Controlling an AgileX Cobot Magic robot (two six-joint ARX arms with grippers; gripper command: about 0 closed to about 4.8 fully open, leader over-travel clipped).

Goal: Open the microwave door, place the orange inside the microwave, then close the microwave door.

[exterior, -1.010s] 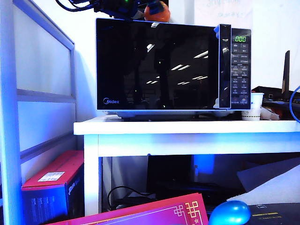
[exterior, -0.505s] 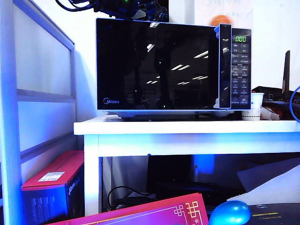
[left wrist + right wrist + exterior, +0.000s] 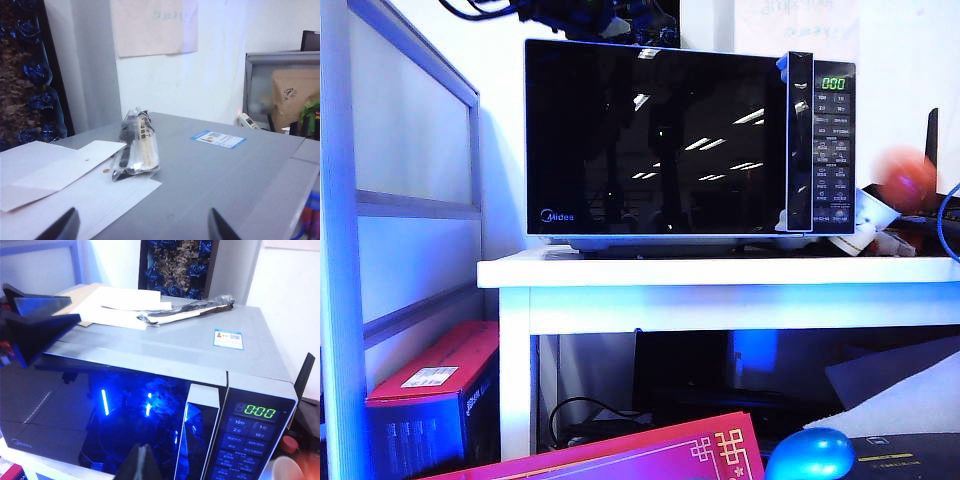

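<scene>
The left gripper (image 3: 141,227) sits above the microwave (image 3: 690,140) roof, at about 11 o'clock of the oven in the exterior view, its dark bulk partly cut off by the frame edge. Its two fingertips (image 3: 64,227) stand spread wide with nothing between them. Ahead of them on the grey top lie a plastic-wrapped packet (image 3: 136,145), white paper sheets (image 3: 65,175) and a small blue-edged label (image 3: 218,139).

The right gripper (image 3: 141,462) hangs in front of the oven, its two tips pressed together into one dark wedge and holding nothing. It points at the door (image 3: 655,140), which is shut flush with the front, its black glass full of ceiling-light reflections. Beside the door at 3 o'clock runs the handle strip (image 3: 799,140), then the button panel (image 3: 833,150) with a green display (image 3: 833,84).

The orange (image 3: 907,183) is off the oven: a blurred orange-red patch at 3 o'clock of the microwave, just beyond the button panel, above the table (image 3: 720,272). The blur hides whether it touches anything. Just beside it at its 8 o'clock a white cup (image 3: 871,213) stands tilted.

At 6 o'clock, low in the exterior view, are a red box (image 3: 435,395), a red printed sheet (image 3: 650,455) and a blue egg (image 3: 810,453).
</scene>
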